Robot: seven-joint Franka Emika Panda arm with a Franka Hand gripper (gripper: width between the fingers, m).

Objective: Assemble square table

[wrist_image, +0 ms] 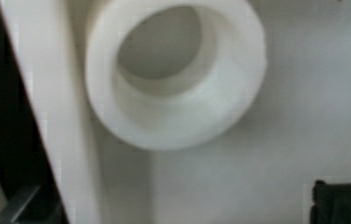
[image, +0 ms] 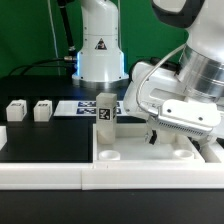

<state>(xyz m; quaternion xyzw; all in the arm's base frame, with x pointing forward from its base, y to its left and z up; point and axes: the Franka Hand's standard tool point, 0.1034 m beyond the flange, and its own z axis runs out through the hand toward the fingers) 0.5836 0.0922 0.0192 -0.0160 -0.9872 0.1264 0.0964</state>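
Observation:
The white square panel lies flat at the exterior view's lower right, with round sockets at its corners. One tagged white leg stands upright at the panel's far left corner. Two more tagged legs sit on the black table at the left. My gripper hangs low over the panel's right side, to the right of the standing leg, and holds nothing. In the wrist view one round socket fills the frame, very close. A dark fingertip shows at the corner, with bare panel between the jaws.
The marker board lies flat behind the panel, in front of the robot base. A long low white rail runs along the table's front. Black table surface lies left of the panel.

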